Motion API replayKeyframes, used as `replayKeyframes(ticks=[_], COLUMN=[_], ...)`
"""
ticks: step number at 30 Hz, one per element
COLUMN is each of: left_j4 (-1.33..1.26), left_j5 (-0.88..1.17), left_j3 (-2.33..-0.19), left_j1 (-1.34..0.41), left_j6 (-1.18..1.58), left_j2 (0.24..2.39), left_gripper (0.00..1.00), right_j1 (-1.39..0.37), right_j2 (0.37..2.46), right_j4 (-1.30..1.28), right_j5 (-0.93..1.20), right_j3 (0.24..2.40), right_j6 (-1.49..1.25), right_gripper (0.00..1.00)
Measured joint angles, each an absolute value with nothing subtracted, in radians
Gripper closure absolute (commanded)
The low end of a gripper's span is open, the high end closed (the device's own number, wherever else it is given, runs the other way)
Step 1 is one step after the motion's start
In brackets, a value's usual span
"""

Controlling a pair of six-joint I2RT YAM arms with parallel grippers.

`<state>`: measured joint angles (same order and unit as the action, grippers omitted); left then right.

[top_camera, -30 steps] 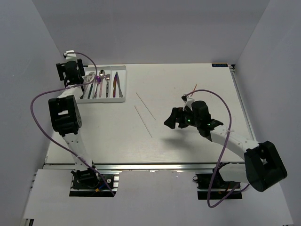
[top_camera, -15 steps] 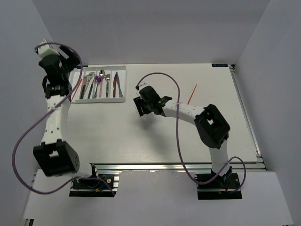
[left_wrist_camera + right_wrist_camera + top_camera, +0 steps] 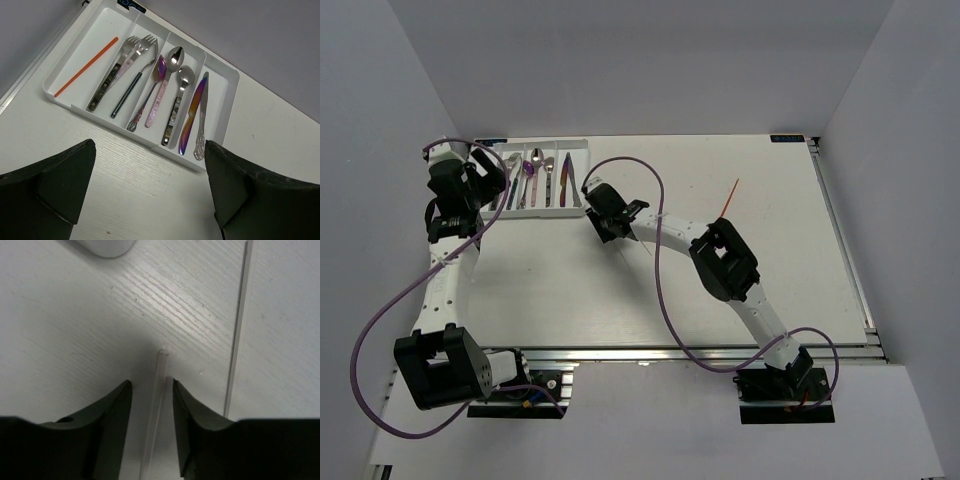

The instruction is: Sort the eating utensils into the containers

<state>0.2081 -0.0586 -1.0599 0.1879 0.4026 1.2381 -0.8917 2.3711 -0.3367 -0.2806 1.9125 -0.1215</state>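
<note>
Over the pale table [image 3: 720,290], seen from above, your left gripper [image 3: 480,185] hangs just left of the white plastic cutlery tray [image 3: 545,213] at the far left. Your right gripper [image 3: 603,215] is low over the board just right of that tray. A loose red chopstick [image 3: 729,198] lies well apart on the right, not yet sorted.

From the left wrist, your jaws stand wide and empty above bare board near the tray, probably held clear of the work. The moulded slots keep like with like: a filed red chopstick [image 3: 86,67] alone at the left, three forks [image 3: 131,47], then spoons [image 3: 175,56], then a rainbow-sheened knife [image 3: 192,117] touching a silver knife [image 3: 201,140].

From the right wrist, your fingers [image 3: 112,410] straddle a slim, translucent pale chopstick [image 3: 159,375] lying flat. They are partly apart, with grained tabletop showing on each side, so this view shows no clamp yet. Its twin chopstick [image 3: 239,330] lies just to the right.
</note>
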Motion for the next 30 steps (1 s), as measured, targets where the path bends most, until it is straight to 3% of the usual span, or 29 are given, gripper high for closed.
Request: replayKeyframes(ticks=[9, 20, 23, 25, 30], left_j4=[0.210, 0.244, 0.245, 0.239, 0.222], left_j5=[-0.015, 0.054, 0.081, 0.108, 0.179], left_j3=[-1.060, -1.061, -1.053, -1.027, -0.924], left_j1=[0.188, 0.188, 0.188, 0.188, 0.188], left_j6=[0.401, 0.408, 0.421, 0.435, 0.488], left_j2=[1.238, 1.257, 1.250, 1.231, 1.169], left_gripper=[0.02, 0.02, 0.02, 0.02, 0.02], right_j1=[-0.882, -0.857, -0.857, -0.855, -0.842], right_j2=[2.379, 2.309, 2.279, 2.270, 2.257], right_j4=[-0.330, -0.266, -0.255, -0.257, -0.241], right_j5=[-0.237, -0.187, -0.183, -0.170, -0.121], right_j3=[1.909, 1.777, 1.727, 1.716, 1.694], right_j6=[-0.154, -0.211, -0.213, -0.213, -0.217], right_gripper=[0.73, 0.76, 0.86, 1.00, 1.00])
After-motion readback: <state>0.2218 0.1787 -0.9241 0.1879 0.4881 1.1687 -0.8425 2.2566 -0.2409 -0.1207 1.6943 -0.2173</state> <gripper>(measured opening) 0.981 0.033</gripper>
